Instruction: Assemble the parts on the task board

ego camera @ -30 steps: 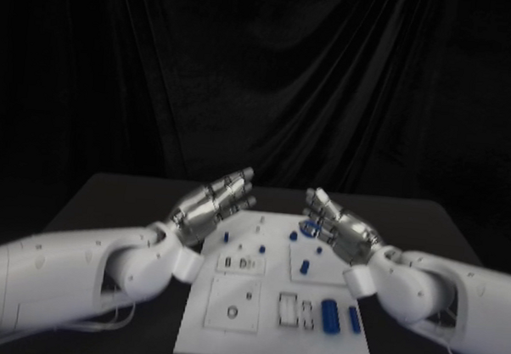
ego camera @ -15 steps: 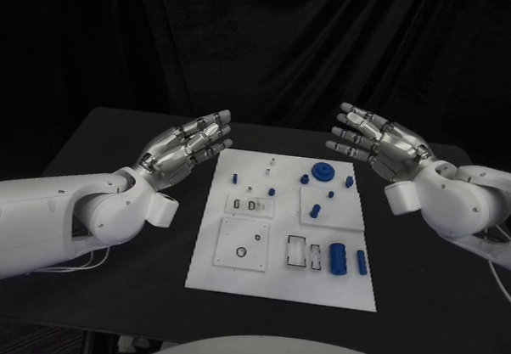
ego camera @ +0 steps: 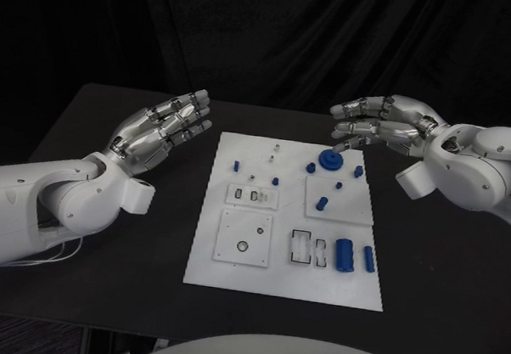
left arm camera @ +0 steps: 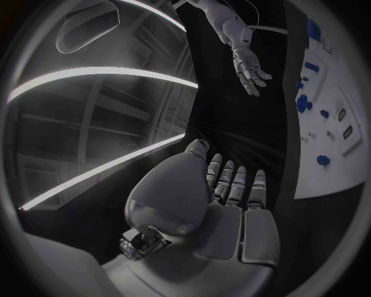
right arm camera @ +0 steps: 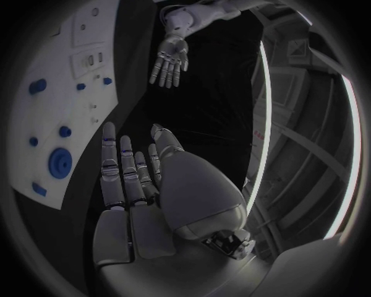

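— Position of the work?

— Found the task board (ego camera: pixel 281 282) lying flat at the middle of the black table (ego camera: pixel 442 273), long side running away from the robot.

— And on it?

— Recorded blue parts across the board's surface. Noted a large round part (ego camera: pixel 329 160) near the board's far right corner. Noted two long cylinders (ego camera: pixel 346 255) lying on their sides near its near right corner. Counted several small pegs (ego camera: pixel 275 180) about its centre. Could not tell which were already seated.

— Right hand?

— Observed the right hand (ego camera: pixel 384 126) hanging above the board's far right corner, over the round part. Seen with fingers apart, loosely curved downward, holding nothing. Judged positioned there for a reach onto that round part as the first pick.

— Left hand?

— Logged the left hand (ego camera: pixel 160 129) off the board, beside its far left corner, above bare table. Seen with fingers slightly curved and close together, holding nothing. Judged parked clear so as to leave the board unobstructed for the other hand.

— Progress?

— Assessed as barely begun; nothing gripped.
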### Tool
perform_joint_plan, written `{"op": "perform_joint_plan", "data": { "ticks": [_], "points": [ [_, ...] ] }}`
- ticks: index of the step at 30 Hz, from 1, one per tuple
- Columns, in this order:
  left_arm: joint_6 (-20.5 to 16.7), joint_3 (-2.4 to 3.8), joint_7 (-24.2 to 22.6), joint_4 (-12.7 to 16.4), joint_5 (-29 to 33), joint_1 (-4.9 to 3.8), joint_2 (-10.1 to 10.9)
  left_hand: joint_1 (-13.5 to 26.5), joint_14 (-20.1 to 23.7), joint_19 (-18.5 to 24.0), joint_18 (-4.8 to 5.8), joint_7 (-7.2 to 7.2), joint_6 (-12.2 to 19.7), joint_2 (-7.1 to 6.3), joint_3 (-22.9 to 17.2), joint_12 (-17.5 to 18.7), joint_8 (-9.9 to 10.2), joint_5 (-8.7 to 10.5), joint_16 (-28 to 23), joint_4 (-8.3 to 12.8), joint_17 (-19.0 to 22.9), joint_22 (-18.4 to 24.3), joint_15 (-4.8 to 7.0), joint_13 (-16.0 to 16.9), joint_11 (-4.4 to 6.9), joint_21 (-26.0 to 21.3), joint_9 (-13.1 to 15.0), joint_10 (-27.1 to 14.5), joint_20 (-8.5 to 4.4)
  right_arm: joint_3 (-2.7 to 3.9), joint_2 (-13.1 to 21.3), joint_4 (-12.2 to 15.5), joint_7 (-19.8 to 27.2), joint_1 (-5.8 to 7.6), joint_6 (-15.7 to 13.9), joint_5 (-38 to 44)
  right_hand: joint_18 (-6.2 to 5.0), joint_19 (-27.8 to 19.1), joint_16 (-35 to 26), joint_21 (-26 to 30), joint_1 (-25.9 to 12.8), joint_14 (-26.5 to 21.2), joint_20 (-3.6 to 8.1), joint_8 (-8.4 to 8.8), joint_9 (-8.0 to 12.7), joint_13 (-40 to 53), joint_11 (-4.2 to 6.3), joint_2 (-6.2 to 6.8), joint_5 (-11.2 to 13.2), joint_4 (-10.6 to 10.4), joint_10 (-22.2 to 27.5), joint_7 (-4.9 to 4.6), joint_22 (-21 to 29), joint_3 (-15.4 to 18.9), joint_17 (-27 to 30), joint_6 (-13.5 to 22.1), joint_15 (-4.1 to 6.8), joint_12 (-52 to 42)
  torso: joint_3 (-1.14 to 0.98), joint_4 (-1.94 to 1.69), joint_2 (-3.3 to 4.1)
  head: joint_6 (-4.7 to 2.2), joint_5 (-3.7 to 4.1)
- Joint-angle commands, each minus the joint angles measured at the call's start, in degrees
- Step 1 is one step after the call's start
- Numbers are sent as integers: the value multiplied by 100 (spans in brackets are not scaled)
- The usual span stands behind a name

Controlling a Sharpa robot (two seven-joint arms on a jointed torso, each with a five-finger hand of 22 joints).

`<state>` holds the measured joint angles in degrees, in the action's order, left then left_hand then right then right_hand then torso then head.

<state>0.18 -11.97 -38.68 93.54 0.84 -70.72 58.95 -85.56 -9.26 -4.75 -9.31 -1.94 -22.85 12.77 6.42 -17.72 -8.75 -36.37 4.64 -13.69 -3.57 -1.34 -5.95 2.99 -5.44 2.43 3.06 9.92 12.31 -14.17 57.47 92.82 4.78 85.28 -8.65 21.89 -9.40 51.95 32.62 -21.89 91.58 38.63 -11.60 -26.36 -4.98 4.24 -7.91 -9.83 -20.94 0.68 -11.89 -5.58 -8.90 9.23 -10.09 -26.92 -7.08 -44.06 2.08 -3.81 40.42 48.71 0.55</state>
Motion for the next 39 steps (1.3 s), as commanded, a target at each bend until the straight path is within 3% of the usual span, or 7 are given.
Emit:
{"op": "perform_joint_plan", "data": {
  "ticks": [1, 7, 11, 12, 17, 23, 39],
  "points": [
    [-29, 8, -628, 94, -34, -58, 41, -35, -46, -21, -113, -8, -35, 16, -31, -32, -30, -24, 33, 4, -6, -10, -4, 5, -41, 33, 7, 24, 42, 1, -76, -32, -1048, 75, -250, 2679, -86, 438, 195, -376, -60, 701, 95, -2, 21, -24, -77, 154, 242, -14, -232, -15, -223, -129, -29, -122, 122, -32, 46, -42, 181, -88, 45],
    [-19, 15, -635, 197, -34, -106, 116, -38, -59, -29, -112, -17, -53, 2, -40, -46, -37, -24, 41, 14, -10, -12, -17, 6, -56, 37, 9, 32, 54, 1, -207, -10, -1587, 129, -313, 4975, -87, 1272, 1305, -1945, -296, 2150, 447, 146, 65, -47, 110, 421, 329, -207, -1010, 161, -1313, -355, -592, -400, 515, 101, 102, -124, 333, -241, 108],
    [-2, 18, -626, 206, -34, -126, 136, -43, -74, -44, -109, -31, -66, 10, -77, -62, -41, -31, 51, 25, -13, -15, -49, 4, -89, 45, 8, 39, 90, 2, -250, 74, -1876, 139, -359, 6168, 164, 1786, 2008, -3795, -402, 2401, 523, 345, 20, -33, 184, 580, 331, -368, -1433, 195, -3552, -550, -1058, -747, 616, 292, 144, -145, 433, -330, 111],
    [3, 19, -625, 206, -34, -130, 143, -44, -80, -49, -108, -33, -67, 10, -85, -65, -42, -35, 54, 28, -15, -16, -54, 4, -94, 47, 8, 40, 97, 2, -258, 100, -1940, 140, -378, 6462, 353, 2245, 2408, -4811, -413, 2553, 552, 426, -19, -27, 209, 653, 224, -409, -1652, 225, -4895, -682, -1318, -885, 656, 355, 149, -150, 445, -330, 122],
    [18, 20, -618, 218, -34, -141, 167, -45, -82, -51, -108, -36, -70, 11, -91, -67, -42, -37, 56, 31, -15, -17, -61, 4, -95, 48, 8, 40, 104, 2, -275, 209, -2128, 140, -429, 7419, 585, 2702, 3459, -5980, -561, 3092, 531, 730, -144, 14, 261, 980, 139, -568, -1934, 360, -6578, -1104, -2816, -990, 697, 594, 195, -205, 542, -405, 222],
    [56, 20, -605, 238, -34, -148, 160, -48, -90, -60, -107, -40, -62, 9, -105, -64, -38, -39, 61, 38, -17, -19, -73, 2, -97, 53, 6, 35, 121, 1, -281, 278, -2218, 123, -387, 7939, 663, 2927, 4223, -6239, -714, 3766, 544, 808, -226, 50, 276, 1132, 217, -679, -2128, 416, -7018, -1236, -4230, -1063, 733, 636, 224, -261, 621, -477, 305],
    [146, 20, -593, 195, -34, -149, 88, -57, -82, -67, -108, -43, 3, 13, -157, -45, -7, -44, 59, 63, -11, -19, -107, -6, -105, 56, -5, 9, 164, 1, -288, 238, -2051, -58, -483, 8101, 751, 3213, 4539, -6451, -904, 4075, 552, 890, -305, 68, 274, 1234, 425, -859, -2481, 374, -7416, -1307, -4882, -1121, 744, 735, 249, -278, 663, -387, 342]
  ]
}}
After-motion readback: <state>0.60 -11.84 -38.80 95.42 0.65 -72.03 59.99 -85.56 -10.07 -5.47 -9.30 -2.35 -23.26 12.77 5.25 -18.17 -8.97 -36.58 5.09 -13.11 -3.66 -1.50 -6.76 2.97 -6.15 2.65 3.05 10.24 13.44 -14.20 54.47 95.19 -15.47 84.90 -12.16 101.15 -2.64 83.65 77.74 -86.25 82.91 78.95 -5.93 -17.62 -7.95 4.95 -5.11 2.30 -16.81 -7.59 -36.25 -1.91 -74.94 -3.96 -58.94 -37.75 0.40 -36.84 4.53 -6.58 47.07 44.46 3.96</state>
